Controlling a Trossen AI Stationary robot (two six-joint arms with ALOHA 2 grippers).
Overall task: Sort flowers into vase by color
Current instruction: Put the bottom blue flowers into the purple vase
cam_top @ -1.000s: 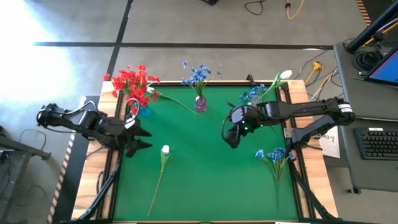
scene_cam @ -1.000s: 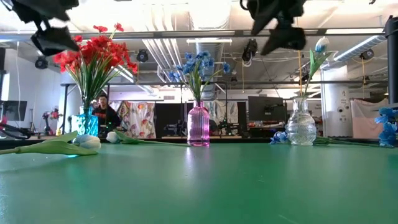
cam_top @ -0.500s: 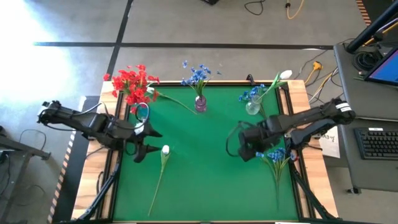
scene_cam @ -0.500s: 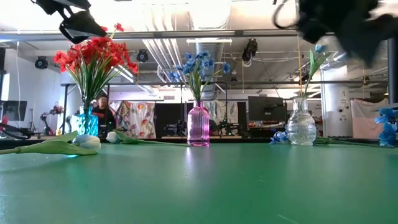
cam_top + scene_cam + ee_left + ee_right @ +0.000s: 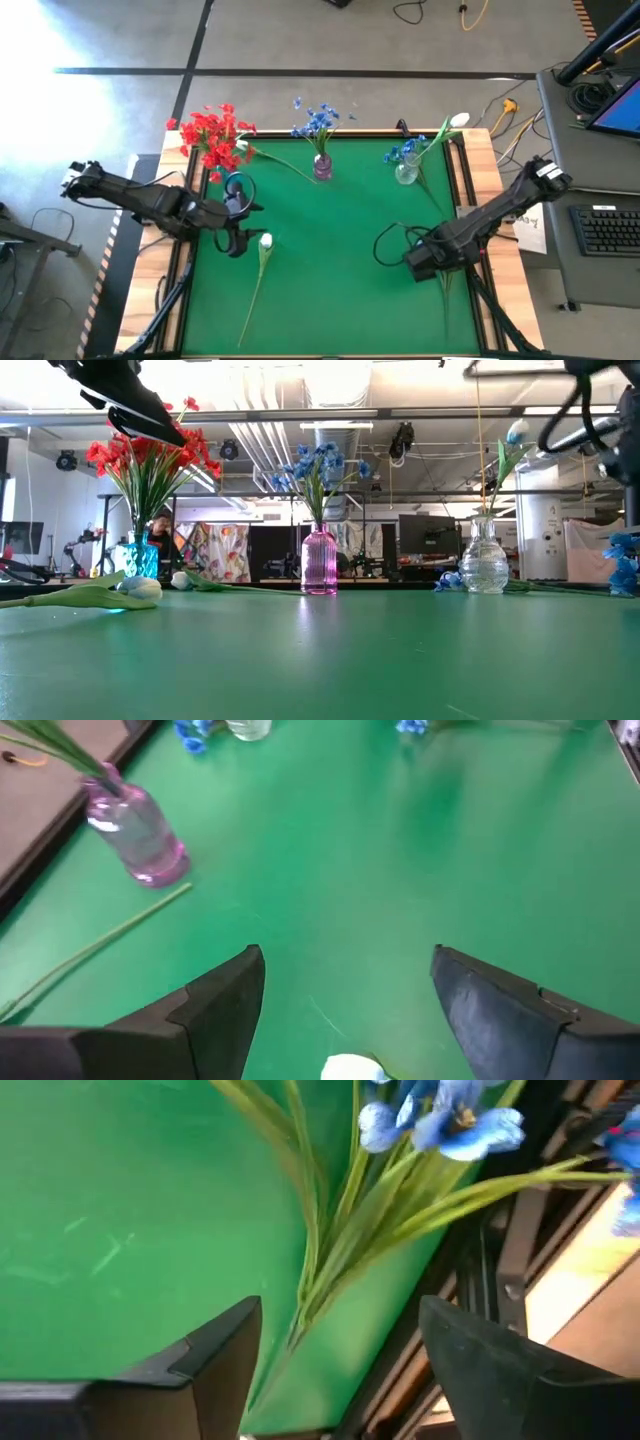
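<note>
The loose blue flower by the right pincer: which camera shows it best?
The right wrist view: the blue flower fills it, blooms and stems just ahead of the open right pincer. The high view hides it under the arm; the low view catches one bloom.

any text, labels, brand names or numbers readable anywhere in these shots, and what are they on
None can be read.
Sheet of paper on the desk at the right edge of the table: dark marks on it, too small to read.
Keyboard beside it: key legends too small to read.
Laptop screen: blue and blank from here.
Banners in the room behind the table: patterns only, no legible words.
Vases, flowers and green mat: no labels visible.
</note>
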